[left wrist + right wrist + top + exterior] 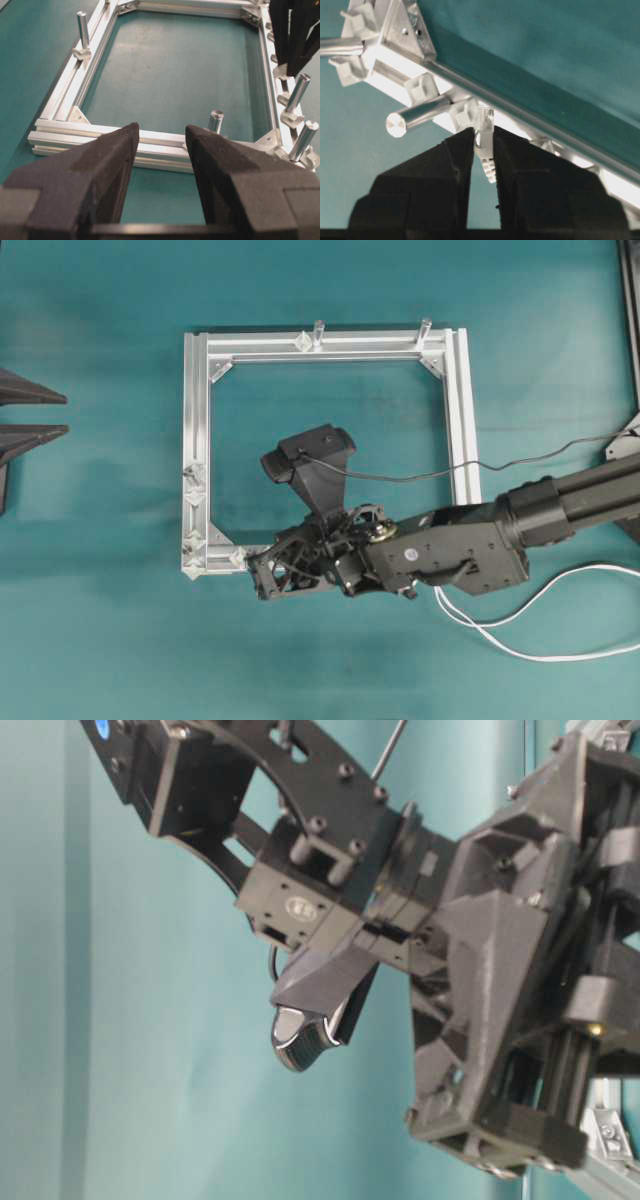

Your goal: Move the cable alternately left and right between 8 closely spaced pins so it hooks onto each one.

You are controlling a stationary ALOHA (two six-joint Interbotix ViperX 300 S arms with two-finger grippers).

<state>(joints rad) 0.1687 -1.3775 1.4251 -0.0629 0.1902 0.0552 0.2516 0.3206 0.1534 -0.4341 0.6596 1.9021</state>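
The white cable (556, 658) loops over the mat at the lower right and runs under my right arm. Its small white plug (484, 134) is pinched between the fingers of my right gripper (483, 137), which is shut on it. The plug's tip touches the silver frame rail beside a translucent pin (422, 87). From overhead, my right gripper (252, 573) sits over the frame's near rail, right of the lower left corner, close to the pins (193, 498) on that rail. My left gripper (162, 132) is open and empty, standing off the frame's left side (66, 412).
The square silver frame (330, 343) lies mid-table with two grey posts (318, 332) on its far rail. More posts (299, 90) stand near the pins, and one (417, 112) is beside the plug. My right arm (480, 980) fills the table-level view.
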